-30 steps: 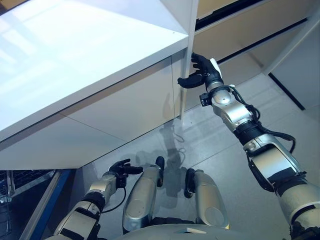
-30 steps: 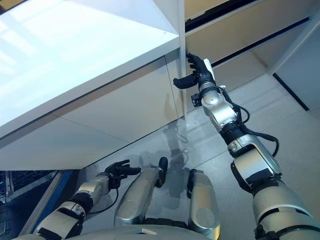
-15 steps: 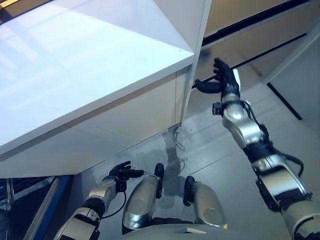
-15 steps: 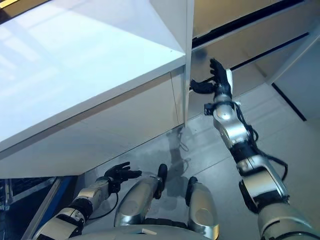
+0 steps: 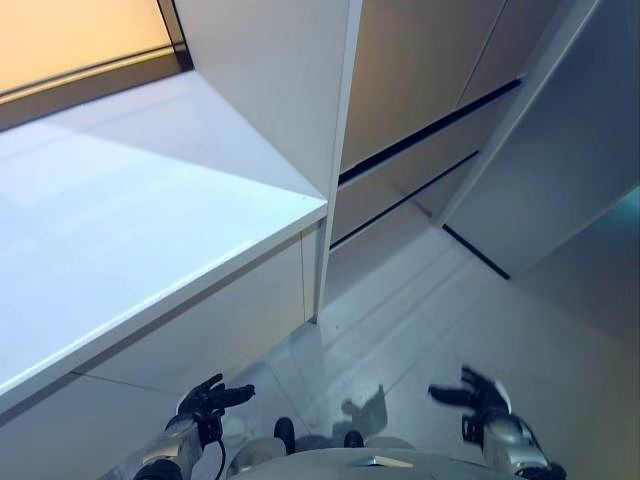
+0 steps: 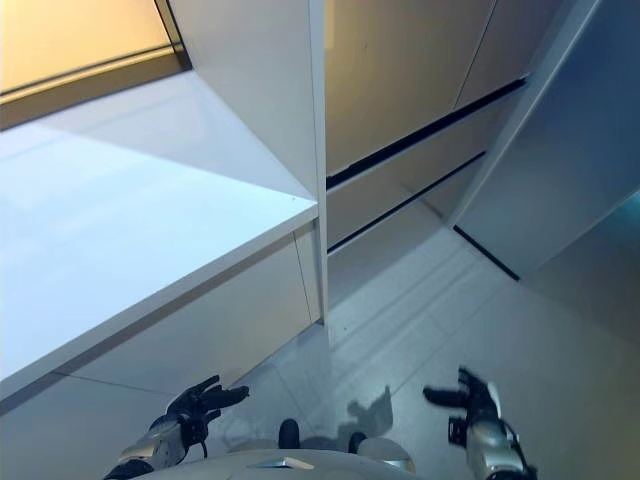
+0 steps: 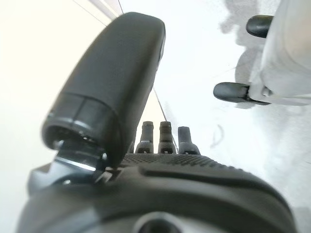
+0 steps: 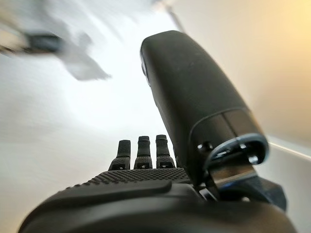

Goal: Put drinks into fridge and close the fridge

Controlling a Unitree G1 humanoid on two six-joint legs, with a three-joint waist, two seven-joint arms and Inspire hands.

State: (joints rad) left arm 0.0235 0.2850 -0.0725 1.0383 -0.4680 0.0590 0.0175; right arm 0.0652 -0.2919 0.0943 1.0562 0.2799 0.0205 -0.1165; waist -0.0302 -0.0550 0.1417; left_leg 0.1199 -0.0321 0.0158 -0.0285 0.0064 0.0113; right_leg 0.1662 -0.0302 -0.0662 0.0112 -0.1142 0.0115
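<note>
No drink shows in any view. A tall white panel (image 5: 290, 90) with a thin front edge (image 6: 318, 150) rises at the end of the white counter (image 5: 130, 230); I cannot tell whether it is the fridge's door. My right hand (image 5: 482, 394) hangs low at the right over the floor, open and empty, well clear of that edge. Low at the left, my left hand (image 5: 207, 399) is open too, in front of the counter's base. The left wrist view shows straight fingers (image 7: 165, 136) with nothing in them, as do the right hand's fingers (image 8: 144, 151).
Beige cabinet fronts (image 5: 420, 70) with dark horizontal gaps (image 5: 430, 125) stand behind the white panel. A grey slanted panel (image 5: 570, 150) closes off the right side. Pale floor tiles (image 5: 400, 320) lie between them. White fronts (image 6: 200, 330) run under the counter.
My right hand has left the white panel's edge and dropped low to the right. The whole picture has shifted downward, so the camera moved. The left hand stays low.
</note>
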